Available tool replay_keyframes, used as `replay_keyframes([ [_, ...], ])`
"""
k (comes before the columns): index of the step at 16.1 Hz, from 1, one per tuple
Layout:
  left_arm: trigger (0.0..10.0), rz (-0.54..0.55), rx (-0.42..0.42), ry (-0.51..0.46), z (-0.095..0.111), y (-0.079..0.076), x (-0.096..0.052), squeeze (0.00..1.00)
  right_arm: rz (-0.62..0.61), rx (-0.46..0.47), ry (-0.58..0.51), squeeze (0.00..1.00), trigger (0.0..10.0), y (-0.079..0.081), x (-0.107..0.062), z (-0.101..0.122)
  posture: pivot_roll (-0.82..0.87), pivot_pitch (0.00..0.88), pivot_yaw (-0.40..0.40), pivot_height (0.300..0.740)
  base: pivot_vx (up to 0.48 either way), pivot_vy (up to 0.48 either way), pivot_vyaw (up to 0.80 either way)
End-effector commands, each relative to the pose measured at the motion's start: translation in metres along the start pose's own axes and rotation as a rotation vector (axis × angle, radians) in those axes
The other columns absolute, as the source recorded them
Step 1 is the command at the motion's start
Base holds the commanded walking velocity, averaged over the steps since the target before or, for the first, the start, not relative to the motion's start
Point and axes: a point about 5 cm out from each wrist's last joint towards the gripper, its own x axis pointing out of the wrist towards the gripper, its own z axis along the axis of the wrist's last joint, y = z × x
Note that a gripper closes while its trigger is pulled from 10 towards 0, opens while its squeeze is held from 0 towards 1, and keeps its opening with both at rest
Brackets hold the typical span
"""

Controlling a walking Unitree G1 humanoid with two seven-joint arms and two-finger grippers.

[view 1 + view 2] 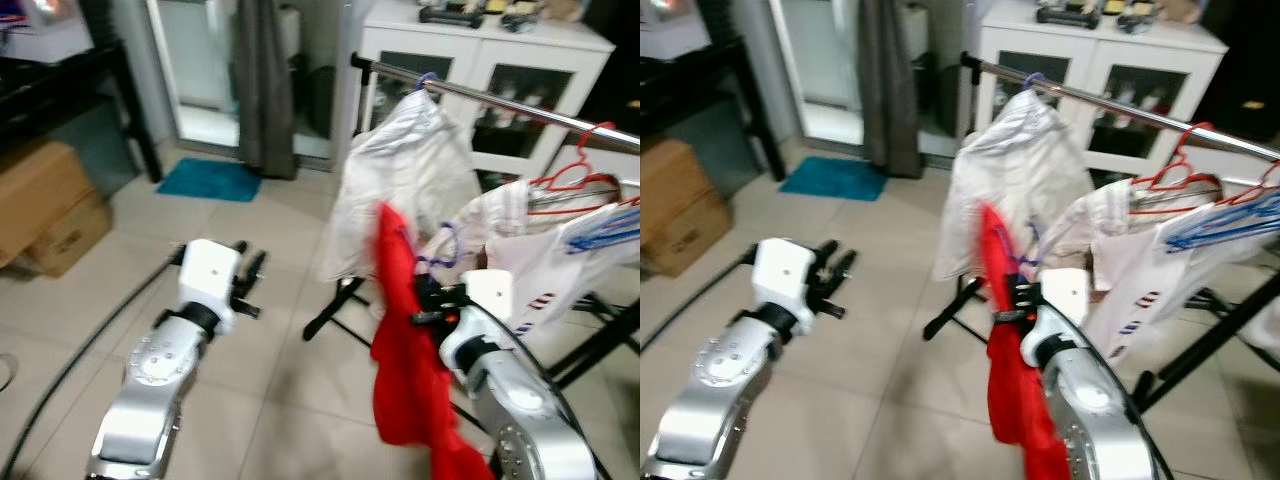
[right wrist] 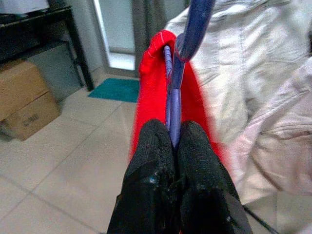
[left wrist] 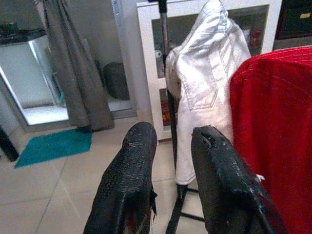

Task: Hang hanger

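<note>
The right pincer (image 2: pixel 171 141) is being held closed on a purple hanger (image 2: pixel 173 92), the shaft of which is being pinched between the two black fingers (image 2: pixel 151 146). A red garment (image 1: pixel 405 340) is being carried on that hanger and is draping down in front of the right arm, below and short of the rail (image 1: pixel 520 105). The hanger's hook (image 2: pixel 195 24) is being seen curving upward in the right wrist view, against a pale garment behind it.

The metal rail of the clothes rack is being taken as landmark. A white shirt (image 1: pixel 400 175) is being hung from it on a purple hook near its end. Farther along the rail, a red hanger (image 1: pixel 570 170) and blue hangers (image 1: pixel 605 230) are being seen, with a white garment (image 1: pixel 530 260) beneath them. Behind the rail a white cabinet (image 1: pixel 480 60) with glass doors is standing.

The left pincer (image 3: pixel 170 161) is being held out over the tiled floor (image 1: pixel 280 300), well apart from the rail, its fingers parted narrowly with nothing between them. Beyond it, away from the rail, a teal mat (image 1: pixel 210 180), a grey curtain (image 1: pixel 262 80) and cardboard boxes (image 1: pixel 45 210) are being noted.
</note>
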Motion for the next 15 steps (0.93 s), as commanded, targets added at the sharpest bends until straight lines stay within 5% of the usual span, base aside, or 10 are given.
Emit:
replay_keyframes([
  [1,10.0,-0.023,-0.006,-0.014,0.003,-0.007,0.004,0.0,-0.034,-0.027,-0.049,0.0,10.0,-0.009,-0.001,0.01,0.01,0.0,-0.011,0.74,0.33,0.0,0.0],
  [15,10.0,-0.065,0.055,-0.017,0.003,-0.011,0.008,0.0,-0.033,0.047,-0.092,0.0,10.0,-0.007,0.014,0.029,0.01,0.007,-0.009,0.74,0.047,0.0,0.0],
])
